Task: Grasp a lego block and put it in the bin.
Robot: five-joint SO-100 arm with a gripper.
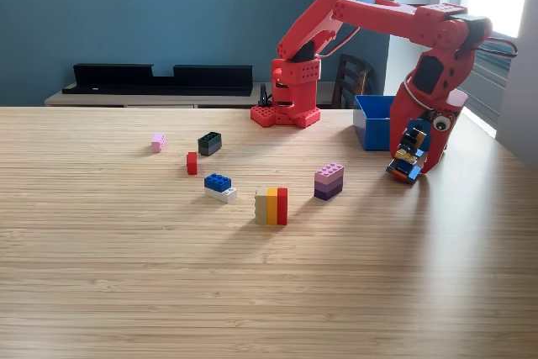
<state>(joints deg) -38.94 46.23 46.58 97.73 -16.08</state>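
One stacked lego block [409, 157] — multicoloured, between fingers [418, 176]

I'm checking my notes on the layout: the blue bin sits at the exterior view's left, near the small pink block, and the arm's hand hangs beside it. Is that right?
Not quite. The exterior view shows the bin at its right, far from the small pink block, which lies at the left. The rest holds: the hand hangs right beside the bin, with a multicoloured block between its fingers.
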